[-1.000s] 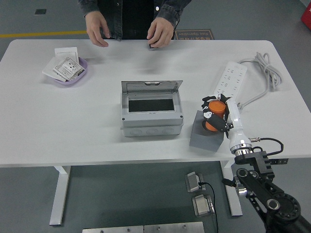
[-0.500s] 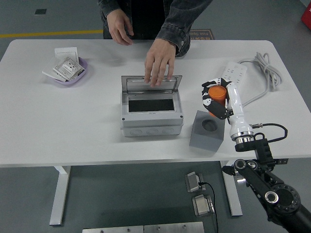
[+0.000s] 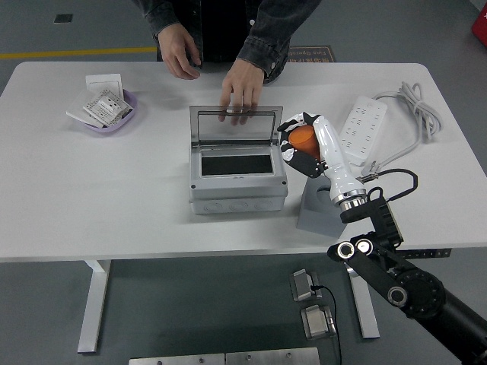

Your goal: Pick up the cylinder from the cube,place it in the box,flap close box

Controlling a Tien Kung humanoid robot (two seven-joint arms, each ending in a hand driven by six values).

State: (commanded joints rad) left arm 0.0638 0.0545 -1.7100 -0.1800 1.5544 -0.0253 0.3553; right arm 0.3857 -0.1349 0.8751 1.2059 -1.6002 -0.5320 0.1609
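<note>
Right of centre in the frame, your robot's right hand [image 3: 298,144] has its white and black fingers curled around the orange cylinder [image 3: 303,137], holding it in the air just right of the grey plastic box [image 3: 237,179]. Part of the cylinder is covered by the fingers, but you see its orange top and some of its side. Partly hidden behind the forearm, the grey cube [image 3: 318,211] sits lower right of the box. At the top centre, a person's hand [image 3: 242,85] holds the clear lid [image 3: 232,126] upright; the person is cut off by the frame's upper edge. In the upper left, the packets in the purple dish [image 3: 108,112] carry print too small to read.
</note>
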